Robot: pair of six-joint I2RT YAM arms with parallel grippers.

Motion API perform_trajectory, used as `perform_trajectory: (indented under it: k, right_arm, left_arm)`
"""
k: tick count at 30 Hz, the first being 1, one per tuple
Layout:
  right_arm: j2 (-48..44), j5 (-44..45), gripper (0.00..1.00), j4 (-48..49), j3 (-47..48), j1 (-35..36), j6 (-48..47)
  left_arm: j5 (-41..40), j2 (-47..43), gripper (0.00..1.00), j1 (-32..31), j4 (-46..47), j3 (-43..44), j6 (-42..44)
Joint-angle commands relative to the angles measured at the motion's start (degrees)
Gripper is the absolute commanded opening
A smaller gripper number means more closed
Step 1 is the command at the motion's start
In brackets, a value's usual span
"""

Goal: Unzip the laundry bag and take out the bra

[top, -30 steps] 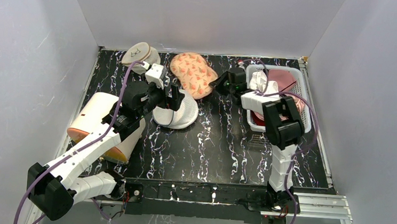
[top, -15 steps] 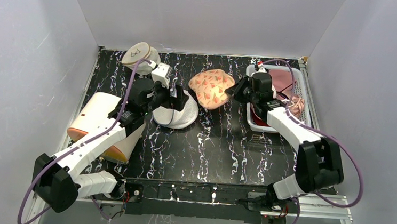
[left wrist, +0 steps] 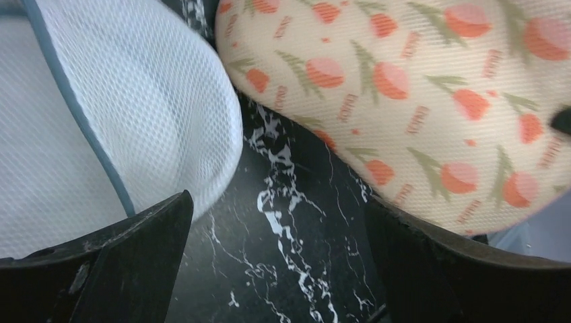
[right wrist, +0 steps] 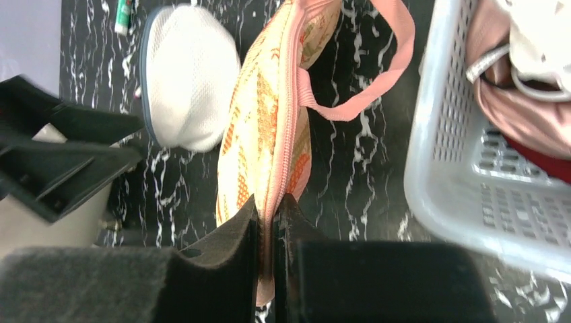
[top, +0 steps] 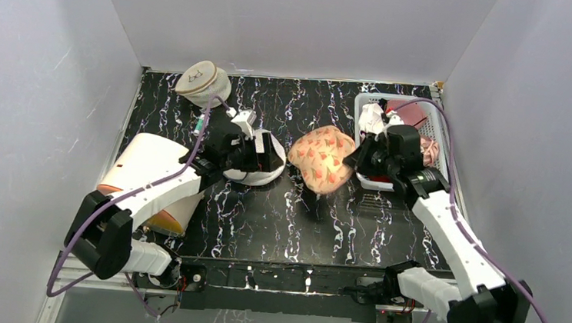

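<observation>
Right wrist view is showing what the overhead is hiding: the right hand [right wrist: 269,205] is pinching the pink zipper edge [right wrist: 291,108] of the laundry bag [right wrist: 266,134]. Its fingers are pressing almost together on the seam, and a pink strap [right wrist: 377,87] is looping toward the basket [right wrist: 444,134].

Top external view is placing the bag [top: 320,158] mid-surface, held up on edge between the white mesh pouch [top: 255,176] and the basket [top: 403,99].

Left wrist view is catching the floral face [left wrist: 417,101] close up. The left hand [left wrist: 276,262] is standing spread wide, low over the surface [left wrist: 283,202] between pouch [left wrist: 101,121] and bag.

The right arm is stretching forward past the basket's near corner. Bare surface [top: 278,223] is lying open toward the arm bases.
</observation>
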Motion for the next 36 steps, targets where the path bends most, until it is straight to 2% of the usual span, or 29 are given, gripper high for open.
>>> perform_trajectory:
  k: [1,5,7,11,15,16,18,22,24,26,28,32,36]
  right_arm:
    - [-8.7,-3.8,0.05,-8.0,1.1,0.0,-2.7]
    - [-12.4,-13.5,0.05,-12.6,-0.2,0.0,-2.1]
    - [-13.1,-17.8,0.05,-16.1,0.3,0.0,-3.3]
    - [-16.0,-22.5,0.05,-19.1,0.4,0.0,-3.8]
    - [-15.2,-26.7,0.05,-20.6,-1.0,0.0,-4.5]
    - [-14.7,-27.9,0.05,-20.0,-2.4,0.1,-4.7]
    - [-13.0,-30.8,0.05,-17.7,-5.0,0.1,-5.2]
    - [-6.4,-36.1,0.05,-6.3,-11.0,2.5,-3.0]
    - [-1.5,-35.4,0.1,1.6,-12.4,6.0,-1.2]
    - [4.7,-29.9,0.16,6.6,-10.6,11.8,-1.1]
    - [11.0,-21.8,0.21,6.3,-6.6,13.8,-2.6]
    - [21.8,-8.8,0.24,7.8,-0.4,13.2,-4.9]
    - [32.6,-4.6,0.24,5.9,7.1,9.7,-7.8]
  left_arm:
    - [5.9,2.2,0.98,-0.6,-1.4,-3.1,-9.6]
    - [4.3,9.5,0.98,0.9,-6.7,-0.2,-10.3]
    - [7.5,15.9,0.98,3.8,-10.8,5.6,-7.7]
    - [9.1,26.5,0.98,9.0,-20.1,17.3,-3.8]
    - [3.3,29.2,0.98,10.7,-23.9,26.4,1.1]
    - [2.2,28.5,0.98,10.8,-24.2,27.9,2.1]
    - [4.7,25.1,0.98,10.7,-22.3,27.1,3.1]
    - [14.1,14.3,0.98,10.6,-16.2,18.2,3.2]
    - [16.6,7.5,0.99,10.1,-15.3,12.9,3.3]
    - [17.7,2.0,0.98,9.4,-15.0,8.3,3.8]
    - [18.6,-3.4,0.98,8.6,-15.5,4.7,4.6]
    - [19.0,-10.4,0.98,7.0,-17.7,0.7,7.3]
    - [18.3,-12.8,0.98,5.4,-19.1,-1.3,9.7]
